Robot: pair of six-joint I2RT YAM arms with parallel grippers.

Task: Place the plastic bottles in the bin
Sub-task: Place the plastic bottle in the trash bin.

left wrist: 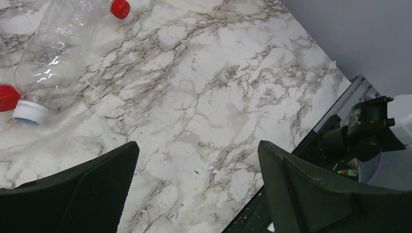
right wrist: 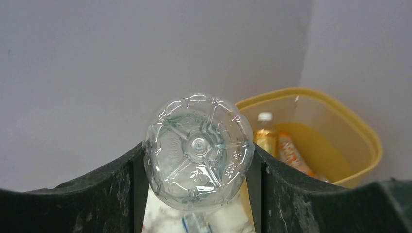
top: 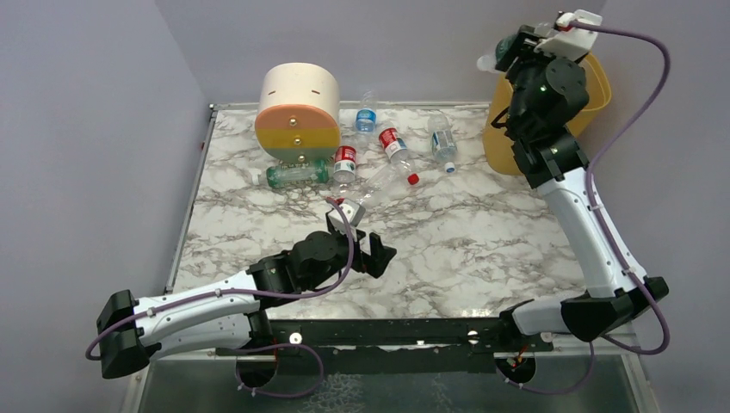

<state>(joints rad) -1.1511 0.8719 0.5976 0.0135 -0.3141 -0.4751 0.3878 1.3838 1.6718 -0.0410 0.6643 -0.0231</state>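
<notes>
My right gripper is shut on a clear plastic bottle, whose ribbed base faces the wrist camera. From above, that gripper hangs high by the left rim of the yellow bin with the bottle sticking out to the left. In the bin lie two orange-labelled bottles. Several bottles lie at the back of the table: a green one, two red-labelled ones, and blue-labelled ones. Over the marble, my left gripper is open and holds nothing. A clear bottle lies ahead of it to the left.
A round cream, orange, yellow and green drawer unit stands at the back left, among the bottles. The marble table ends in a metal rail at the near edge. Grey walls close in the back and sides.
</notes>
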